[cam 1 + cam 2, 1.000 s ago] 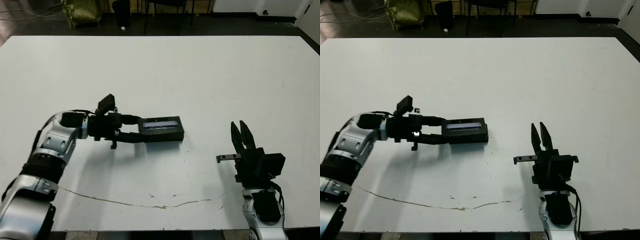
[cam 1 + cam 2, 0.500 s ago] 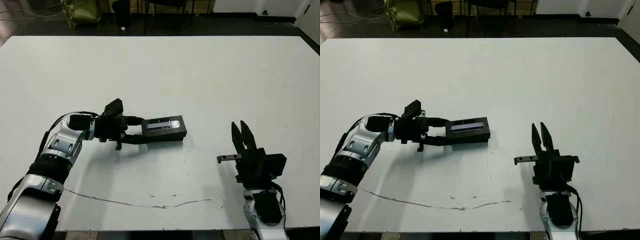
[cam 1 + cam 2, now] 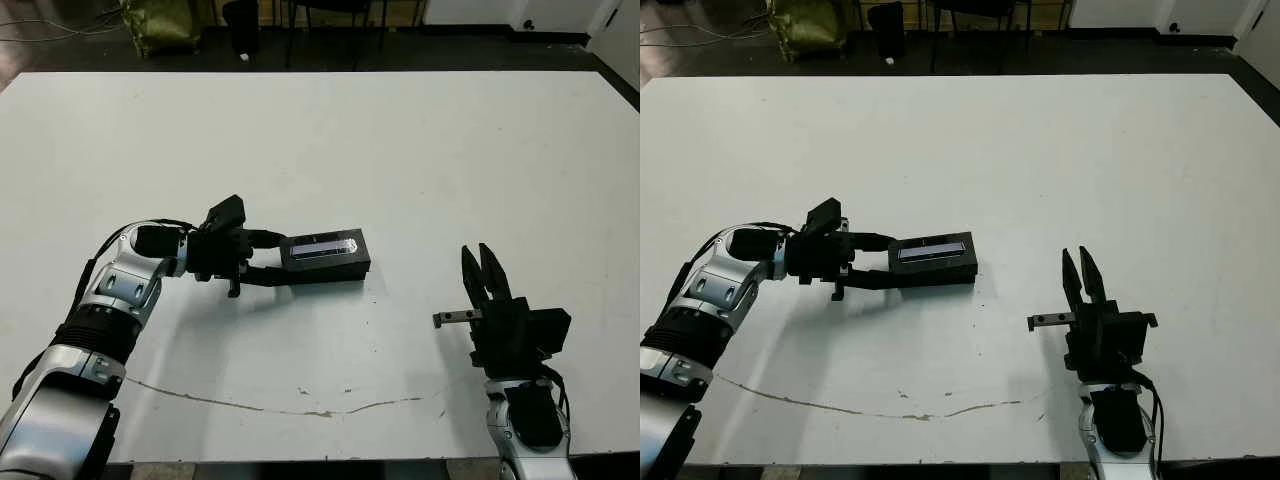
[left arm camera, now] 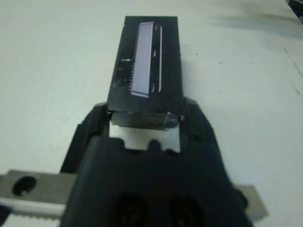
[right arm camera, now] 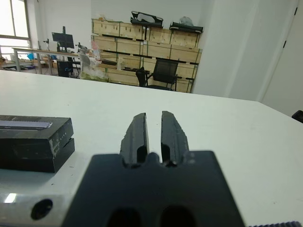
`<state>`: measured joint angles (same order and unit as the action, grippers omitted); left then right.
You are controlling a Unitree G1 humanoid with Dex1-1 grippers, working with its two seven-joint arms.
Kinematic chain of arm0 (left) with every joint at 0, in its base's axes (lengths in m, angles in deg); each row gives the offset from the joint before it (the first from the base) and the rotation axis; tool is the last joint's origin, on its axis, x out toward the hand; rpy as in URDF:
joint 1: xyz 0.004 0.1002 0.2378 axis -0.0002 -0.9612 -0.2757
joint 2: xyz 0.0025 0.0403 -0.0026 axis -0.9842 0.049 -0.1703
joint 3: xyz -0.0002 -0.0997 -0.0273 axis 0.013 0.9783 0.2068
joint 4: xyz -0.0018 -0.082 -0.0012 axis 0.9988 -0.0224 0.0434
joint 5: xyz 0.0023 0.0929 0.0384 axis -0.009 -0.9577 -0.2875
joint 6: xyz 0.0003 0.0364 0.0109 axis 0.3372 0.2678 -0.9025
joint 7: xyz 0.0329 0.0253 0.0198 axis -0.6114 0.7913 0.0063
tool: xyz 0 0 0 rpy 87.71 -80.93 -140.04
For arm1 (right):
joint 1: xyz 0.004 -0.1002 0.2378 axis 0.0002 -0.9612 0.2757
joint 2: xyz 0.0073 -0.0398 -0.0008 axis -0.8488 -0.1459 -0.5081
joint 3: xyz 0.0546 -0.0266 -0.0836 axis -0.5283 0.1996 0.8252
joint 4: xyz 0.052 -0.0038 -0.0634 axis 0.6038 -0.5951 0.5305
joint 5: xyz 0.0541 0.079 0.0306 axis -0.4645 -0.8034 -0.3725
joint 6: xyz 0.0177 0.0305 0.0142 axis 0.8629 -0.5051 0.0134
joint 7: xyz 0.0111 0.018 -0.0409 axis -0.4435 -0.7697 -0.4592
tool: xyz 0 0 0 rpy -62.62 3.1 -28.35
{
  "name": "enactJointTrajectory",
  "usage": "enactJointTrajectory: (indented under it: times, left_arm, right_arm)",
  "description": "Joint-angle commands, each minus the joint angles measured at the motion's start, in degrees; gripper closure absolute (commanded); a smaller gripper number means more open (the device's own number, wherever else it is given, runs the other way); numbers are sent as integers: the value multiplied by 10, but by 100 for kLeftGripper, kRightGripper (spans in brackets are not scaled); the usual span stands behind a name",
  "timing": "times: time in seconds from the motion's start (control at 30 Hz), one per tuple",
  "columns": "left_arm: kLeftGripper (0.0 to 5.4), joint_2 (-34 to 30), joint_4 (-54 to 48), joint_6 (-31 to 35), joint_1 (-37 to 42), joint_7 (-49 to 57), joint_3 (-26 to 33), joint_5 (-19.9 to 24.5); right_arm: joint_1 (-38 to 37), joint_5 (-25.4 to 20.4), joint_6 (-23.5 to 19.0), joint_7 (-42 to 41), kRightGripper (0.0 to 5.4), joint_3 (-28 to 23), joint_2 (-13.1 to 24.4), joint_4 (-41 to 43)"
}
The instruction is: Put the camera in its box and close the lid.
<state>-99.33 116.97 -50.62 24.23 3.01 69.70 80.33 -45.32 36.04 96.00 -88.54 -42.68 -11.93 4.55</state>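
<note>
Left end effector [image 3: 272, 258] clamped on the lidded box [image 3: 325, 257]; right end effector [image 3: 484, 272] together, empty.

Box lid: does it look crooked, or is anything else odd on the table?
The lid sits slightly askew on the box with edges not lined up, and the left tool grips one end. The only other oddity is a thin, crack-like line running across the table near its front edge.

bare table [image 3: 420, 160] all round, only the lidded box [image 3: 325, 258] mid-left standing in the way
</note>
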Motion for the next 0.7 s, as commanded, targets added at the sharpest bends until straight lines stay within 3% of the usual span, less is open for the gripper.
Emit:
enactJointTrajectory:
  times: [0.03, 0.23, 0.43, 0.7]
  left_arm:
    - [348, -22, 17, -2, 8, 14, 12, -11]
    - [348, -18, 39, -11, 15, 8, 22, -1]
    - [348, -16, 63, -23, 23, 5, 19, -8]
    - [348, -8, 93, -4, 37, -20, 19, 3]
  right_arm:
    - [-4, -8, 4, -6, 540, -3, 5, -9]
    - [-1, -12, 11, -10, 540, -5, 5, -16]
    - [-6, -13, -8, -7, 540, -3, 2, -4]
    - [-1, -24, 13, -19, 540, -6, 8, -19]
